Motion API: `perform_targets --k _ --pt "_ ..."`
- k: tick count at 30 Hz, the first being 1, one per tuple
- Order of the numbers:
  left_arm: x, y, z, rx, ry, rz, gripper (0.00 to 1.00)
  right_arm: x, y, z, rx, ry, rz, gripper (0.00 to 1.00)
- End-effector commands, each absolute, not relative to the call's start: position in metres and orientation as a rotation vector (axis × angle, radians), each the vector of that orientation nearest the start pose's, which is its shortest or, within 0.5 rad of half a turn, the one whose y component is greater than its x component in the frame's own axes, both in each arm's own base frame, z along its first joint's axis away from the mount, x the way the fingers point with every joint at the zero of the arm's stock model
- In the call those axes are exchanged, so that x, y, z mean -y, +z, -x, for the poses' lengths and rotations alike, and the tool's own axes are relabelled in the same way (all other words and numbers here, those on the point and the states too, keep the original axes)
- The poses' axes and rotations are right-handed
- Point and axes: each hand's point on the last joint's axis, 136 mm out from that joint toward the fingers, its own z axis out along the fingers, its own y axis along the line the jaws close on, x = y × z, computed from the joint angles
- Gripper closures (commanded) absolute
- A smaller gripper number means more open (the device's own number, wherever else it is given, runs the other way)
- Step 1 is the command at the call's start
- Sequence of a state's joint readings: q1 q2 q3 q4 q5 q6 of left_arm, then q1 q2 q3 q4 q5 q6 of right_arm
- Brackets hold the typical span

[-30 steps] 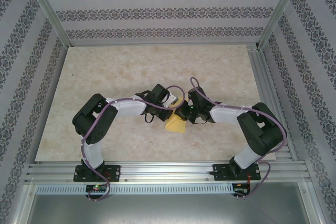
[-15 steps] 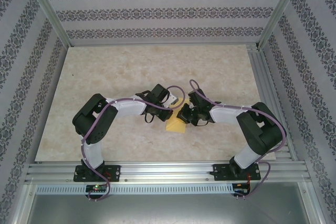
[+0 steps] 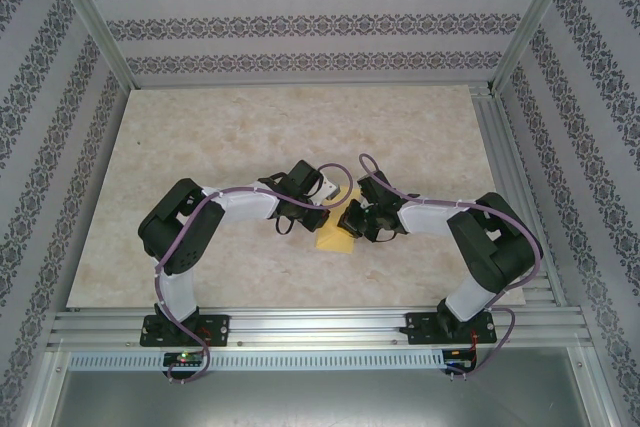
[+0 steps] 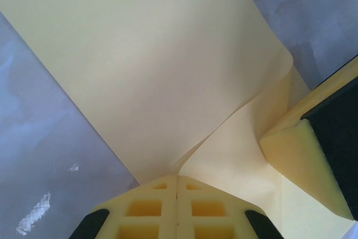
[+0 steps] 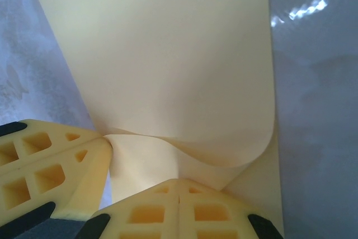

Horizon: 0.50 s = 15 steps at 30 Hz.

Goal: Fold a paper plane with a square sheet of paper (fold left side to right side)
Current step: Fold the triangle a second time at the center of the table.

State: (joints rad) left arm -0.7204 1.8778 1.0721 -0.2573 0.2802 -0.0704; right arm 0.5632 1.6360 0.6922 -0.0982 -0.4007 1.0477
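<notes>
The square sheet of paper (image 3: 335, 239) is pale yellow and lies at the table's middle between both arms, partly folded over itself. In the left wrist view my left gripper (image 4: 177, 176) is shut, pinching the edge of the raised upper flap of the paper (image 4: 145, 65). In the right wrist view my right gripper (image 5: 179, 181) is shut, its tips resting on the lower layer with the flap of the paper (image 5: 168, 54) curling over just beyond them. The left gripper's fingers (image 5: 50, 166) show there holding the flap's corner. No paper plane shape is formed.
The marbled table top (image 3: 220, 137) stretches free to the back and the left. Patterned walls and an aluminium frame (image 3: 505, 147) close in the sides. A rail (image 3: 320, 327) with both arm bases runs along the near edge.
My right wrist has shifted slightly right and nearer, over the paper. The left arm has barely moved, and both grippers stay shut.
</notes>
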Motion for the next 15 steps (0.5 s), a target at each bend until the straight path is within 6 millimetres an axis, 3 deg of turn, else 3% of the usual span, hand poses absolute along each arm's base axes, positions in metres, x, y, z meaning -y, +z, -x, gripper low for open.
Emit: perform_targets --k 1,8,15 --pt "0.317 0.012 -0.289 -2.563 -0.616 -0.988 1.00 -0.237 0.002 -0.251 -2.895 0.891 -0.526 0.96" --pt "0.320 0.028 -0.293 -2.529 -0.626 -0.958 0.95 -0.231 -0.005 -0.246 -2.919 0.846 -0.527 0.96" --pt "0.311 0.068 -0.300 -2.465 -0.643 -0.851 0.70 -0.226 -0.012 -0.239 -2.932 0.825 -0.539 0.96"
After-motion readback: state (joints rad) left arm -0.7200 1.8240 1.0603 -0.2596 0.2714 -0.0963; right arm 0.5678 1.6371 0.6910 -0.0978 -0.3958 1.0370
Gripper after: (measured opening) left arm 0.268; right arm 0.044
